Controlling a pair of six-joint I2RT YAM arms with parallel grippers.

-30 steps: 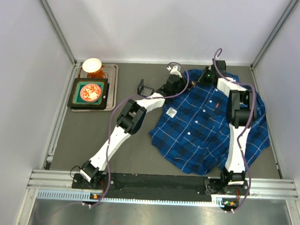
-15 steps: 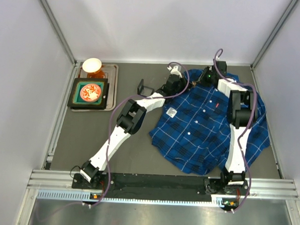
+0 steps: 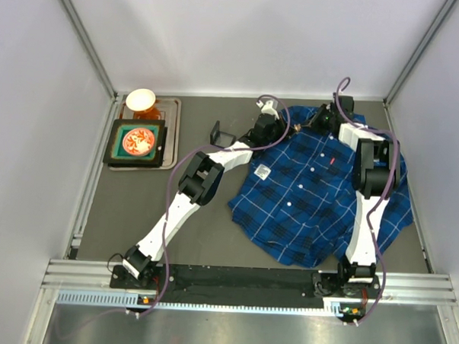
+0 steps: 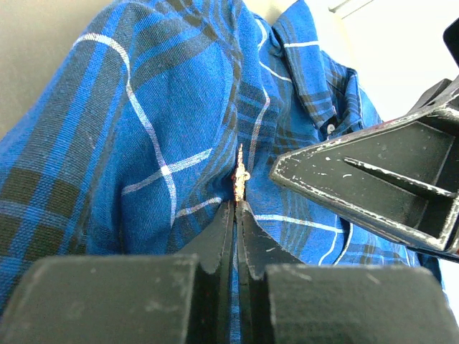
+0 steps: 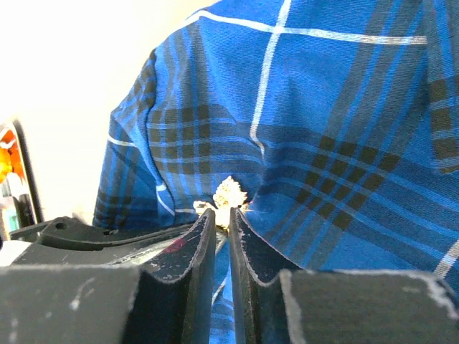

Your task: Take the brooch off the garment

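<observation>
Right half of table (image 3: 136,214): garment (image 3: 320,199), spread open, collar toward the far wall. White label (image 3: 264,171) near its left edge.

Left gripper (image 4: 235,209): reaches in at the collar from the left. Jaws pressed together, clamped on a raised fold of the garment's cloth.

Brooch (image 4: 240,175): sits on the crest of that fold, just past the left fingertips, still pinned in the cloth. Shows in the left wrist view as a thin gold sliver, edge-on. In the right wrist view, a small pale-gold rosette. Just a small gold glint from above.

Right gripper (image 5: 221,215): meets the fold from the opposite side, facing the left one. Jaws nearly together, only a thin slit between. Tips right at the brooch. Cannot tell whether pinching it or merely beside it. In the left wrist view, a strip of cloth shows between the right tips and the gold sliver.

Far left of table: tray (image 3: 172,139) carrying a black-framed dish (image 3: 138,143) with red-and-white contents. White bowl (image 3: 140,99) behind it. All well apart from the garment. Small black object (image 3: 220,133) between tray and collar.
</observation>
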